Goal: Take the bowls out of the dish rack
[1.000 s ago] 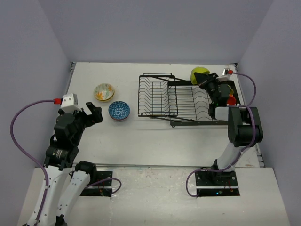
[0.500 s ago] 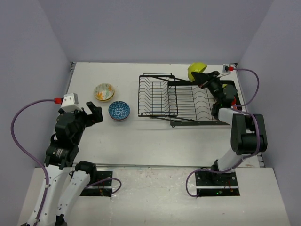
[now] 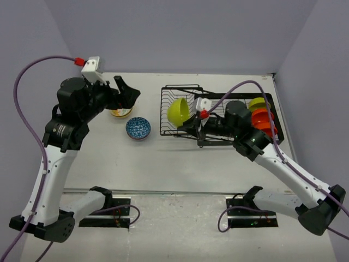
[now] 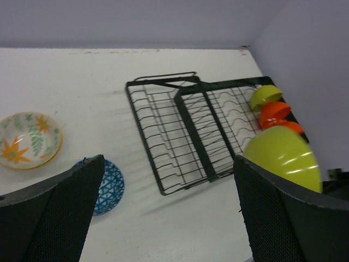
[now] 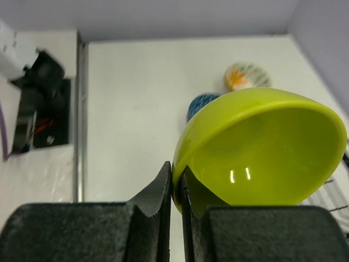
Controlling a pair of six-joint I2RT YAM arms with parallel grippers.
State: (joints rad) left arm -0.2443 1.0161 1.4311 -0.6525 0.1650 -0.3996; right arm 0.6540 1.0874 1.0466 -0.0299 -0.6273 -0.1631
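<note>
Right wrist view shows the lime green bowl (image 5: 262, 153) pinched at its rim by the right gripper (image 5: 175, 177). Both fingers are pressed against a thin section of wall, and the bowl is tipped on its side with its opening facing outward. In the top external view this bowl hangs at the left section of the dish rack (image 4: 194, 136), off the wires; its height above them cannot be determined. A second lime green bowl (image 3: 257, 102) and the orange bowls (image 3: 263, 117) stand at the rack's far right end. On the table (image 3: 163, 158), left of the rack, lie the blue-patterned bowl (image 3: 138, 128) and the floral bowl (image 4: 28, 140), close together. The left gripper (image 3: 130, 93) hovers over the floral bowl with fingers spread wide and nothing between them. Hazards: the narrow rim pinch gives little resistance to rotation, so a fast swing may let the bowl pivot or slip out. A low path could strike the rack frame, and a placement too near the blue-patterned bowl, or crossing the left arm, risks collision.
</note>
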